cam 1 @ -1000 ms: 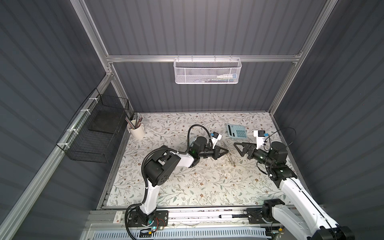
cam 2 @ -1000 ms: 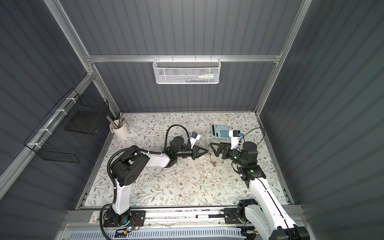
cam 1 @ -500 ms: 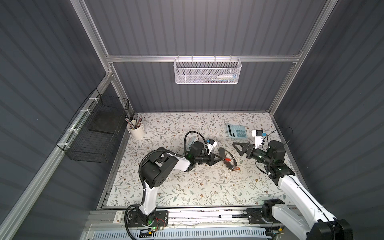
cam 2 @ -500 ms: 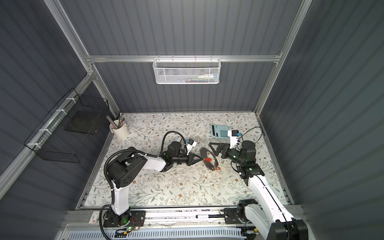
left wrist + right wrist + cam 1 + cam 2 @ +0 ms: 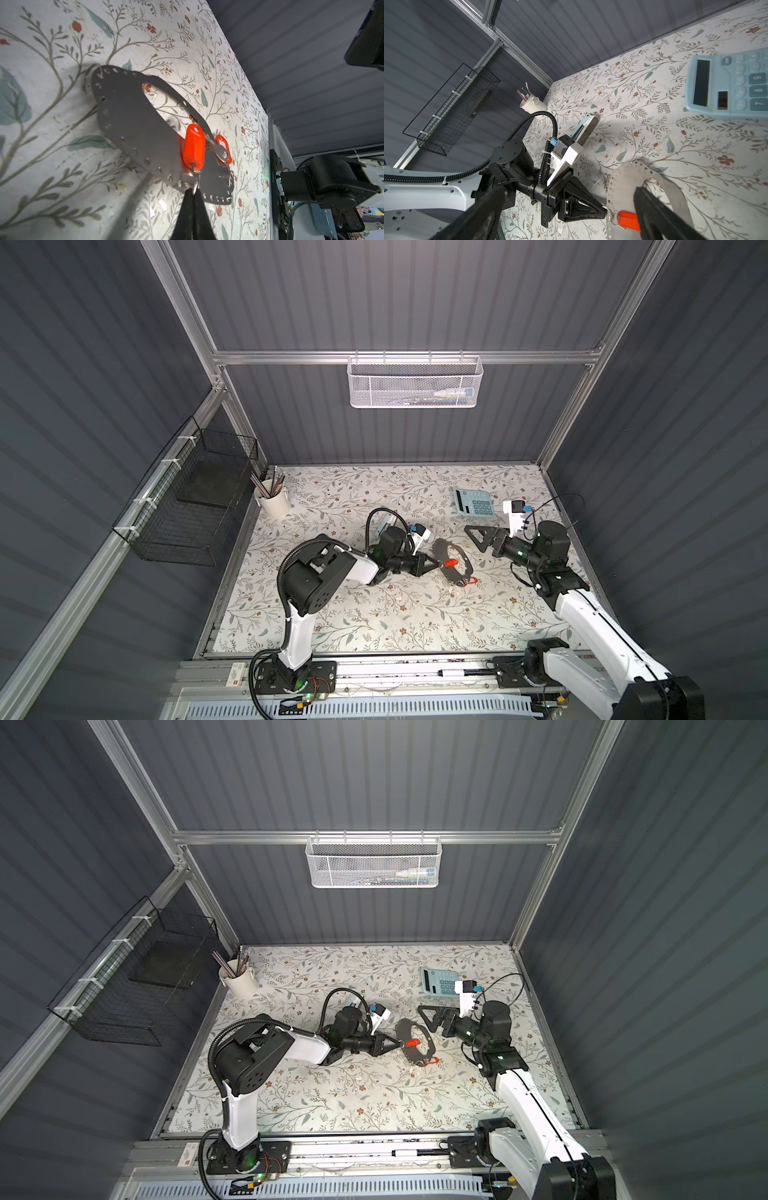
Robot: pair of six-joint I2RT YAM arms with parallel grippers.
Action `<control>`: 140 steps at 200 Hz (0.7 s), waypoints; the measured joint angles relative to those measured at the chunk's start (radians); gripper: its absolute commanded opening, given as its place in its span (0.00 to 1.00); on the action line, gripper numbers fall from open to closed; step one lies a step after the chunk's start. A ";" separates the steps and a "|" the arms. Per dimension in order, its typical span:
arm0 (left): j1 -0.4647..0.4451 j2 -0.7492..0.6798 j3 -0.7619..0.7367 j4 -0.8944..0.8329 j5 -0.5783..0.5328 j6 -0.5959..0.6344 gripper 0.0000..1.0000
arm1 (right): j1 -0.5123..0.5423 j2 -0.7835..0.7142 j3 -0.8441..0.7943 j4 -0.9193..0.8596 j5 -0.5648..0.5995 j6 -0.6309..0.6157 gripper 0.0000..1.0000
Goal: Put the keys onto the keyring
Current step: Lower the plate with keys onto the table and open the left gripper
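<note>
In both top views the white arm bases sit on the rail at the bottom edge, and the floral table (image 5: 374,614) fills the middle of the frame. Just right of centre lies the keyring (image 5: 441,547), a thin gray plate with a big oval opening and small holes along its rim. One red key (image 5: 451,562) shows inside that opening. The second key (image 5: 472,581) lies just off the plate's lower right edge, with its metal loop at the rim.

The left gripper (image 5: 433,564) reaches in from the left of the frame, its tip at the plate's left edge. In the left wrist view its jaws are pressed together on the red key's small metal loop, right at the plate's rim. Whether that loop passes through a hole I cannot tell.

The right gripper (image 5: 484,537) hangs up and to the right of the keyring, apart from it, with its jaws spread wide and nothing between them.

Farther back, a pale blue stapler (image 5: 586,126) lies behind the left wrist, and a pale blue calculator (image 5: 473,502) rests toward the table's upper right. A white cup of pens (image 5: 272,502) stands at the far left corner. A black wire basket (image 5: 195,506) hangs on the left wall. A white mesh basket (image 5: 413,383) hangs on the back wall at top centre.
</note>
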 measured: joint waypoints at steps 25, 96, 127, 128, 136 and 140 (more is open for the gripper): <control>0.010 0.000 -0.002 -0.010 -0.005 0.003 0.08 | 0.000 0.003 0.000 0.000 0.000 0.000 0.99; 0.033 -0.084 -0.064 -0.072 -0.100 0.014 0.56 | -0.002 0.005 0.000 0.003 0.000 0.001 0.99; 0.044 -0.196 -0.065 -0.094 -0.140 0.021 0.68 | -0.002 0.005 0.000 0.023 0.006 0.011 0.99; 0.045 -0.199 -0.065 -0.094 -0.141 0.021 0.69 | -0.002 0.005 0.000 0.024 0.007 0.011 0.99; 0.049 -0.238 -0.065 -0.101 -0.156 0.030 0.77 | -0.002 0.005 0.000 0.030 0.012 0.015 0.99; 0.053 -0.258 -0.065 -0.106 -0.164 0.030 0.83 | -0.002 0.005 0.000 0.032 0.017 0.016 0.99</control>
